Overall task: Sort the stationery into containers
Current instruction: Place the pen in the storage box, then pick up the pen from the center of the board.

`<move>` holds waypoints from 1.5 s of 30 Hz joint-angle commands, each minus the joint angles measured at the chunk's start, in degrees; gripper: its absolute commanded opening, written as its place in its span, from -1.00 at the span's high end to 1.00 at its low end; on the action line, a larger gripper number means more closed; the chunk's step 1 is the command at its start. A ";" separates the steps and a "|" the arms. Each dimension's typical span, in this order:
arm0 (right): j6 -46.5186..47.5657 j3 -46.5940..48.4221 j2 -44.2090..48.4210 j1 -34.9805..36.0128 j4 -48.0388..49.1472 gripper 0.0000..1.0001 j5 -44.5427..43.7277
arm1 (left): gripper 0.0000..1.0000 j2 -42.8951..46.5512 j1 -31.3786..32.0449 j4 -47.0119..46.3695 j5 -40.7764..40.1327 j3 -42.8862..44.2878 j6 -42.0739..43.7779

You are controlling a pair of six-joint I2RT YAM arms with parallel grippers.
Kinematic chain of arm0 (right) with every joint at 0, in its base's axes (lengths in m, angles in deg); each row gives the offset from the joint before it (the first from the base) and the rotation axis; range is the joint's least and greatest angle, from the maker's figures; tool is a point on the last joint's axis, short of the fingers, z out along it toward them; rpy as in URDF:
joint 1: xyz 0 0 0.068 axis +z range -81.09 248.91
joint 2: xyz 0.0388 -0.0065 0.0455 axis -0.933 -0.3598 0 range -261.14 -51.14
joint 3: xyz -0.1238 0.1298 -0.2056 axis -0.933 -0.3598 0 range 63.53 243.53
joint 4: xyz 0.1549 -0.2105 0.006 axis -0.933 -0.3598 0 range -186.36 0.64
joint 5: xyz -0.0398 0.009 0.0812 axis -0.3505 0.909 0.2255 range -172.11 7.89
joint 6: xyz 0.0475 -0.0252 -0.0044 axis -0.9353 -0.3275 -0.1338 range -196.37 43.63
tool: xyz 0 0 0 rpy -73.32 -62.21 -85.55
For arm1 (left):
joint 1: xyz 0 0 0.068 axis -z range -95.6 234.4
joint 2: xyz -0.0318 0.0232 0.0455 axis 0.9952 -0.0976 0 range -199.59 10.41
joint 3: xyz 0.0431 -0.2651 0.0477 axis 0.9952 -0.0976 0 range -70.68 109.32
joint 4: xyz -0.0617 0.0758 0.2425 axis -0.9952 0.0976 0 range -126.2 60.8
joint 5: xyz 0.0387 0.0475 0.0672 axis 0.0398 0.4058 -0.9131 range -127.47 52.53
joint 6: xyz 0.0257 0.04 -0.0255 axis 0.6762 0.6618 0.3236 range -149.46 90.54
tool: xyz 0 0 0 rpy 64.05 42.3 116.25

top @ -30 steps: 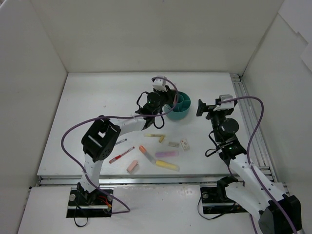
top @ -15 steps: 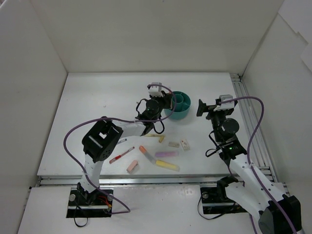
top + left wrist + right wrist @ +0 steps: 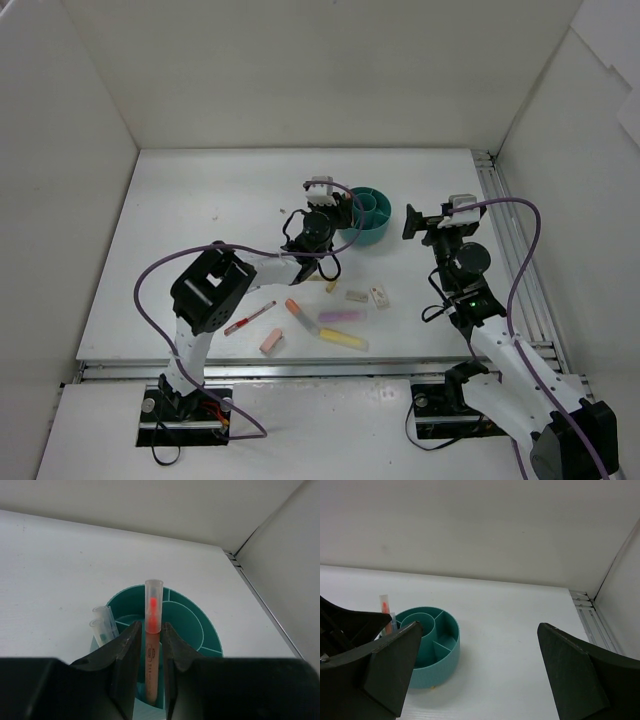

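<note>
Red pen stands loose between the left tool's opening fingers, in the teal cup beside two capped pens; it is best kept upright; the right tool is held wide.

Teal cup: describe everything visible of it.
The cup is round, low-walled and teal, and looks like plastic. A smaller inner ring sits off-centre, with dividers running out to the wall to form compartments. It stands upright on the table, right of centre toward the back. Two clear-capped pens stand in one outer compartment. A red pen stands upright at its edge between the fingers of the left end effector; they do not grip it.
</note>
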 commanded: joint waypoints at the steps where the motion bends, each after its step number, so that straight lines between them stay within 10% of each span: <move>1: -0.13 0.56 0.26 -0.35 5.05 -0.96 0.80 | 0.61 2.53 0.11 -5.41 -1.30 0.47 -0.39; 12: -0.75 0.99 0.44 -0.35 4.96 -0.96 6.41 | -0.08 10.17 0.64 -7.27 -0.60 -6.03 0.23; 14: 1.09 3.36 -1.05 -0.18 1.64 -0.96 15.01 | -0.93 15.08 0.64 -3.41 0.37 -6.83 0.31; 15: 1.45 4.67 -1.93 -0.09 -0.82 -0.96 17.99 | -0.99 16.67 0.64 1.48 0.89 -7.00 0.58; 23: 14.97 25.83 -18.25 6.05 -36.47 -0.96 38.31 | -0.99 40.40 -4.01 42.96 -3.50 -6.31 -2.83; 28: 20.43 32.28 -28.55 13.00 -43.63 -0.96 34.65 | -0.99 46.38 -12.80 74.45 -3.15 -5.33 -11.98; 45: 25.17 50.83 -60.12 23.81 -52.08 -0.95 23.93 | -0.99 59.31 -22.65 85.11 -2.53 -18.52 -17.35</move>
